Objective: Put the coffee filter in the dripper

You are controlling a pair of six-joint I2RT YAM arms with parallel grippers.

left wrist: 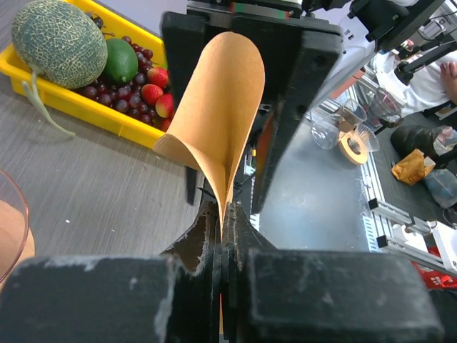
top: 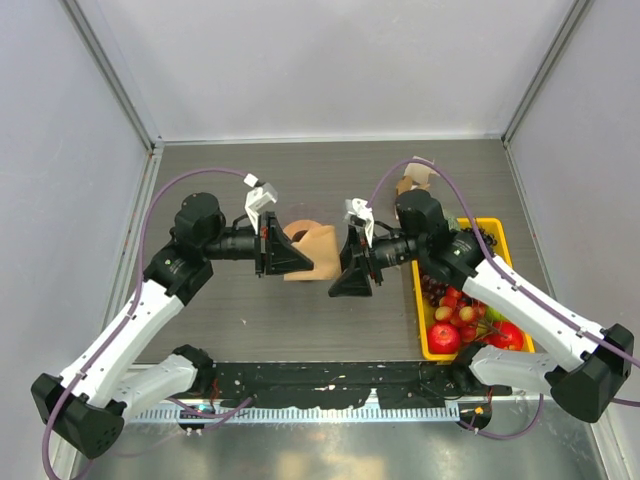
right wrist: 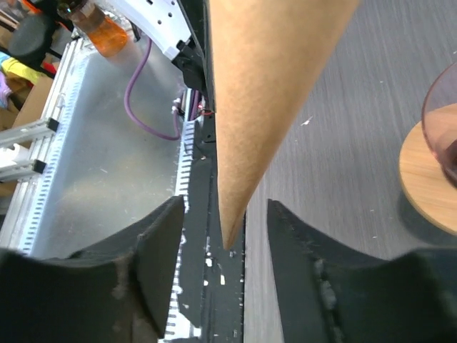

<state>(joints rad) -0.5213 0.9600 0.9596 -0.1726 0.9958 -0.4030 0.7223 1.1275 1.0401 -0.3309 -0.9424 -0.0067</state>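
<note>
Pale walls close in a grey tabletop on three sides, with bare surface ahead of both arms. The left end effector is clenched on one edge of the coffee filter. The filter's long axis runs straight out from the fingers toward the right end effector. That one stands released, and the filter's pointed tip hangs in its gap. The dripper sits upright on the tabletop just off to the side. A yellow fruit tray lies behind the right end effector, near the wall.
</note>
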